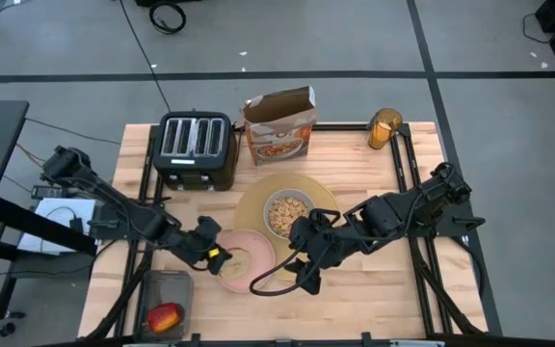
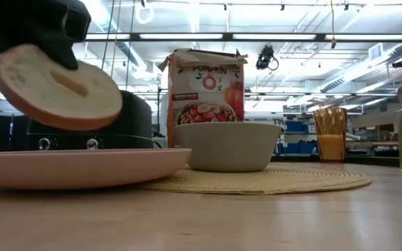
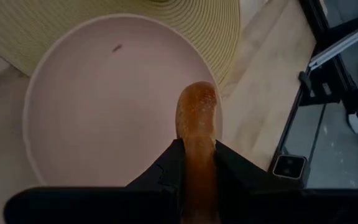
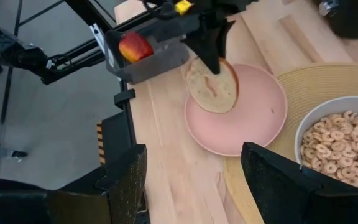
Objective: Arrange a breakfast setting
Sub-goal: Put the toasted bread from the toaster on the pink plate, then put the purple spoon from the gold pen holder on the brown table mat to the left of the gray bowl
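Note:
The toasted bread round (image 2: 58, 87) hangs tilted just over the pink plate (image 2: 82, 167), with my left gripper (image 3: 197, 146) shut on it. The plate lies on the table against the near left edge of the tan placemat (image 1: 328, 198). The grey bowl (image 1: 287, 214), full of cereal rings, stands on the placemat. My right gripper (image 4: 194, 186) hovers open to the right of the plate, near the bowl, with nothing between its fingers. The amber glass (image 1: 385, 128) stands at the far right. The apple (image 1: 165, 316) lies in a small tray at the near left. The spoon is out of view. My left gripper pinches the bread round by its rim end (image 3: 197, 134), one finger (image 3: 166, 168) on each flat face. The fingers slant down from the table's left. The round sticks out beyond the fingertips, tilted, lifted clear above the plate.
A black toaster (image 1: 196, 149) and an open cereal box (image 1: 279, 125) stand along the far edge. The dark tray (image 1: 167, 294) with the apple sits at the near left corner. Bare wood lies near and right of the plate.

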You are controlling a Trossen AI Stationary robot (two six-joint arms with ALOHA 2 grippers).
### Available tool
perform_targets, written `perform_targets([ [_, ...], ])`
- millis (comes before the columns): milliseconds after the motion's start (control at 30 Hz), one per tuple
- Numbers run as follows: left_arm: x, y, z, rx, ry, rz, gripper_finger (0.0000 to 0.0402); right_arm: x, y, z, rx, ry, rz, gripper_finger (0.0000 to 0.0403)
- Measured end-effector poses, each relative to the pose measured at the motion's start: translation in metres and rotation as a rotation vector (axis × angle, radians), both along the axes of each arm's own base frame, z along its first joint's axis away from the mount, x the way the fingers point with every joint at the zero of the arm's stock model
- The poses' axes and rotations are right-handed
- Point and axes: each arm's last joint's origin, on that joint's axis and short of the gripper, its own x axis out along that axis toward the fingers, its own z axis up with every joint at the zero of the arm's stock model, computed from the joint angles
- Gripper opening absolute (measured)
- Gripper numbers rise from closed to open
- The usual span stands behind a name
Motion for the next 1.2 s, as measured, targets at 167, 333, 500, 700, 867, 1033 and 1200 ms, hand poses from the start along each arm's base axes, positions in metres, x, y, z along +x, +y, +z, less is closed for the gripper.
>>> perform_targets([
  [167, 0.002, 0.001, -0.004, -0.01, -0.056, 0.021, 0.0064, 0.0, 0.001, 0.0, 0.016, 0.004, 0.013, 0.0266],
  [333, 0.006, 0.004, -0.013, 0.039, -0.014, 0.051, 0.0064, 0.0, 0.001, 0.0, 0.016, 0.003, 0.013, 0.0266],
  [500, 0.021, 0.0, -0.023, 0.0, -0.046, 0.059, 0.0064, 0.0, 0.001, 0.0, 0.016, 0.001, 0.014, 0.0266],
  [700, 0.026, -0.001, -0.041, -0.004, 0.033, 0.09, 0.0068, 0.0, 0.001, 0.0, 0.018, 0.002, 0.017, 0.0266],
  [867, 0.026, 0.001, -0.044, 0.017, 0.058, 0.084, 0.0094, 0.0, 0.002, 0.0, 0.021, 0.004, 0.022, 0.0266],
  [1033, 0.022, 0.003, -0.047, 0.071, 0.112, 0.031, 0.0143, -0.004, 0.001, -0.003, 0.015, 0.06, 0.05, 0.0266],
  [1200, 0.016, 0.006, -0.043, 0.085, 0.14, 0.013, 0.0192, -0.031, -0.016, -0.021, -0.104, 0.38, -0.154, 0.0266],
])
